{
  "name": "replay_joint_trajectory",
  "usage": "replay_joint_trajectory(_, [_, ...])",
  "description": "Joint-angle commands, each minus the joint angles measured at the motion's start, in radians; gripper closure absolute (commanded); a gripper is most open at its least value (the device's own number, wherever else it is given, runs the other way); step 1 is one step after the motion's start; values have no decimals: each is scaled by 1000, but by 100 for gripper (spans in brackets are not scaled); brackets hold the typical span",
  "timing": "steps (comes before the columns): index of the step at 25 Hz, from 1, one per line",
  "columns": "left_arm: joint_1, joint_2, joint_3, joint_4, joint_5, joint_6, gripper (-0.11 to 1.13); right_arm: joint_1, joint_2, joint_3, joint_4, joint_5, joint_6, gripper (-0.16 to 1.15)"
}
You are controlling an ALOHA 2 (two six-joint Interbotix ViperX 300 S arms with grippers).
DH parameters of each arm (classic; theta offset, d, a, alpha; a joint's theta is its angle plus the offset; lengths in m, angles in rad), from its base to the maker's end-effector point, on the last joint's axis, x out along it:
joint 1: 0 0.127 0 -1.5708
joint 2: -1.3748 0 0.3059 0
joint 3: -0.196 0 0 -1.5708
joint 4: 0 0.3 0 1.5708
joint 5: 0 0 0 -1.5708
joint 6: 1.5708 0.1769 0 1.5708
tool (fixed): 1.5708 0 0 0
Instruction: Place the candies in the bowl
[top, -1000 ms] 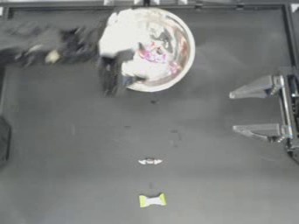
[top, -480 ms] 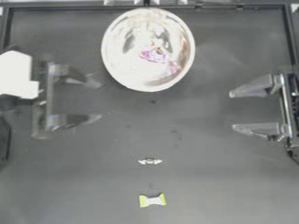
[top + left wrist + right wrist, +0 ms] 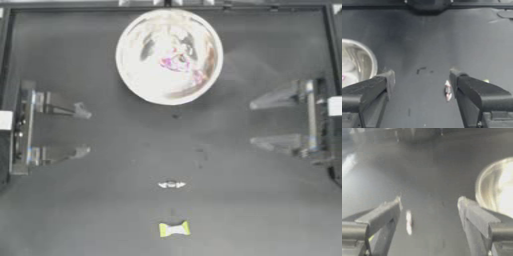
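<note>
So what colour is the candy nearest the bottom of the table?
Yellow-green at the ends, white in the middle. The candy shows best in the top view.

A: Light seems even and dim over the dark table; only the bowl glares, nearly white inside.

B: Yes, and the right wrist view is hazy, its far side smeared; shadows under things are faint.

bowl at table's far middle, 2 candies nearer
</note>
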State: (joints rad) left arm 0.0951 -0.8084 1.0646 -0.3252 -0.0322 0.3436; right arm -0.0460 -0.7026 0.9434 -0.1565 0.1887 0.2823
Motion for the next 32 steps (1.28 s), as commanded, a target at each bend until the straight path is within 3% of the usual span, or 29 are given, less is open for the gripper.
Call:
replay_joint_trajectory(1, [2,-2,5,-2,-26,0,6,37,147,-167,9,178,-3,0])
replay_joint_trajectory(8, [2,-17,28,-2,-32,0,6,77,413,-385,41,394,-5,0])
replay_joint_trajectory(14, [3,-20,43,-15,-38,0,6,117,591,-522,48,465,-9,0])
replay_joint_trajectory(32, [3,-18,66,-17,-52,2,6,161,871,-666,54,468,-23,1])
